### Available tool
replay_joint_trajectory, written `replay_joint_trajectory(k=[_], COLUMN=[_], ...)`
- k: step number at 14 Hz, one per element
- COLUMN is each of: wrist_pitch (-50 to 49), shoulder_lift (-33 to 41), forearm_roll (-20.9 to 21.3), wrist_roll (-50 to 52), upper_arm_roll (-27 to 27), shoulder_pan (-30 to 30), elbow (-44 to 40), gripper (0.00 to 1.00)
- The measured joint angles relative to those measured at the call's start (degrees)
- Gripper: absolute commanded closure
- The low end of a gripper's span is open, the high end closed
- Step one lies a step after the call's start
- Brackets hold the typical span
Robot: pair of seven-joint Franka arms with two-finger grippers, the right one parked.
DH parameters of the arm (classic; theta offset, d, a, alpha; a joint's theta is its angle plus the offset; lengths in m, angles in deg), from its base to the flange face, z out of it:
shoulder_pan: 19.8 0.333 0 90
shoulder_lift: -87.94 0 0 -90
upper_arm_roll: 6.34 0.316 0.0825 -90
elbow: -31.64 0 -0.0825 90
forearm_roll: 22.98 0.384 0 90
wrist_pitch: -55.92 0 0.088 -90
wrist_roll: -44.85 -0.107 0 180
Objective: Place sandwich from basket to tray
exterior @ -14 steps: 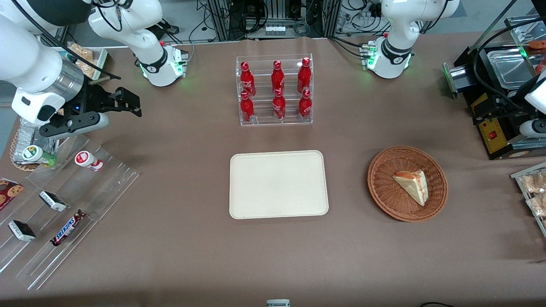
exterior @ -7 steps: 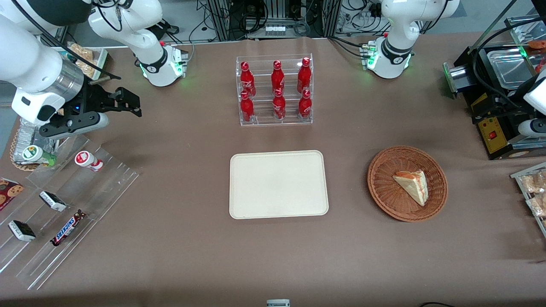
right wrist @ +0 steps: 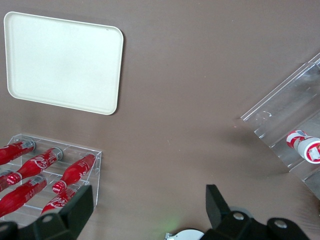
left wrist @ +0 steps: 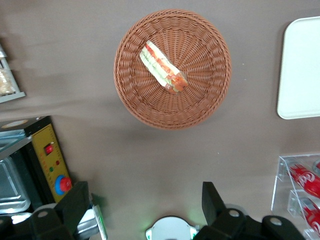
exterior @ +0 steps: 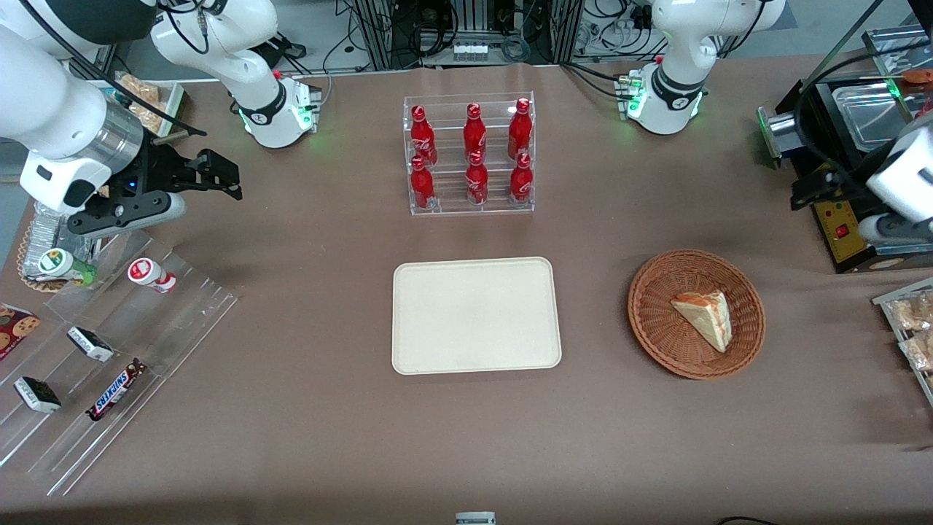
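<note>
The gripper (left wrist: 145, 200) is cut off by the wrist picture's edge, only its spread fingers (left wrist: 75, 202) showing. The tray (left wrist: 300, 70) is cropped there, one end visible. In the front view the working arm (exterior: 900, 182) is cut off.

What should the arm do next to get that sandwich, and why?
Probably lower the open gripper toward the sandwich. It hangs high above the table, farther from the front camera than the basket, and holds nothing; the tray is bare.
</note>
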Motion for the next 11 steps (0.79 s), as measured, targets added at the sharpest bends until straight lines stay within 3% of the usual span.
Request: replay_joint_trajectory(k=[6, 9, 11], wrist_pitch=[32.1, 47.4, 51.5], shoulder_lift=[-1.3, -1.7, -2.7], forearm_roll=[0.0, 0.0, 0.0], wrist_roll=[4.7, 14.9, 27.3], upper_arm_roll=[0.1, 0.0, -0.1], shoulder_pan=[0.0, 0.0, 0.0], elbow=[25.2, 35.0, 36.6], gripper=[0.0, 0.0, 0.0])
